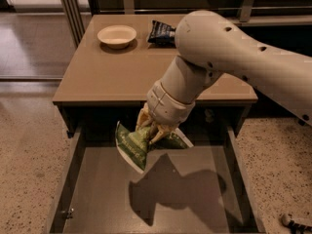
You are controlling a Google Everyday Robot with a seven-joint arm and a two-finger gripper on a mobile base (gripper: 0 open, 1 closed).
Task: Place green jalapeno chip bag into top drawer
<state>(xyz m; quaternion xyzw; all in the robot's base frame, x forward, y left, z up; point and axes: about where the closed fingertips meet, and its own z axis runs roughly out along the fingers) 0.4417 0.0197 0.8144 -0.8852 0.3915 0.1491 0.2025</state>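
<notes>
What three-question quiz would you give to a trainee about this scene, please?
1. True or false: the claw, over the top drawer, is shut on the green jalapeno chip bag.
2. What stands on the table to the left of the dark chip bag? A) a bowl B) a mug C) a can
3. Fill in: the top drawer is pulled ____.
Key: 1 true; 2 A; 3 open.
</notes>
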